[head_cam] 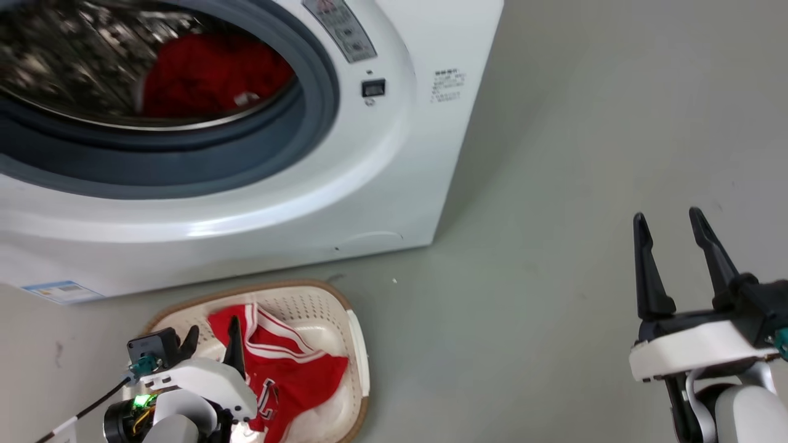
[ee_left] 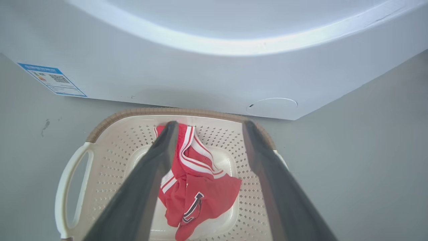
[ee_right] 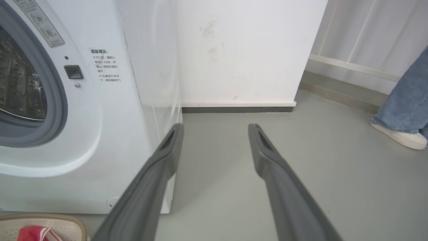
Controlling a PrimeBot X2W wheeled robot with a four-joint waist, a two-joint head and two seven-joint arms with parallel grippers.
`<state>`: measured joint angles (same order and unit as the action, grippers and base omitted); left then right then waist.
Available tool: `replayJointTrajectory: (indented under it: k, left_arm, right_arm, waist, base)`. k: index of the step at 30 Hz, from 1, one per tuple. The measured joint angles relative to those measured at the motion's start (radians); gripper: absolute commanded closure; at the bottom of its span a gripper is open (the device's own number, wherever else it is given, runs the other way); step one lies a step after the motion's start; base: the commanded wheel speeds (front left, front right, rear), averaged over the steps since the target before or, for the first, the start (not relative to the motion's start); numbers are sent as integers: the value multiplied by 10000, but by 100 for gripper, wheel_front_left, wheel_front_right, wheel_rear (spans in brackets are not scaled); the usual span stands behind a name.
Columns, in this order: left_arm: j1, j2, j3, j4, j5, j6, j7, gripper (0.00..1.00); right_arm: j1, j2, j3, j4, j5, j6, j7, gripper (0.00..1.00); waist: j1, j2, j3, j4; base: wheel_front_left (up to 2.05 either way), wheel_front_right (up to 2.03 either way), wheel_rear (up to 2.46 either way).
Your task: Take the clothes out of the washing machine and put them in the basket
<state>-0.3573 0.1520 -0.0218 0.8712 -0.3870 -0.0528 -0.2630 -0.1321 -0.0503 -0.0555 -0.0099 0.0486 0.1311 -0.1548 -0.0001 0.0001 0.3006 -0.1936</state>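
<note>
**One red jersey in the basket, more red in the drum**

A red jersey (ee_left: pixel 197 187) with white striped trim lies crumpled on the floor of the cream basket (head_cam: pixel 320 320). Part of a white, dark-edged letter shows on it, too folded to read. A second red garment (head_cam: pixel 209 74) lies inside the steel drum of the washing machine (head_cam: pixel 394 172), with a small whitish patch at its lower edge.

The basket stands on the grey floor just in front of the machine. The left gripper (head_cam: pixel 212 335) hovers over it, fingers spread and holding nothing. The right gripper (head_cam: pixel 668 216) hangs well apart to the right over bare floor, its jaws also apart and empty.

The machine's front carries:
- a blue-edged sticker (ee_left: pixel 53 79) with a QR code, low down
- a grey instruction label (head_cam: pixel 340 27) beside the opening
- lines of Chinese print (ee_right: pixel 106 65), too small to read

A person's jeans leg and white shoe (ee_right: pixel 401 134) show at the far right.
</note>
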Motion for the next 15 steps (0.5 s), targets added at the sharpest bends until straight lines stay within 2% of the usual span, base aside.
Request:
replayJointTrajectory:
  k: [15]
  left_arm:
    - [1135, -633, 1076, -3703, 1499, -192, 0, 0]
  right_arm:
    - [799, -2, -23, -470, -90, 0, 554, 0]
  waist:
    - [-1, 0, -1350, 847]
  base:
    - [0, 0, 0]
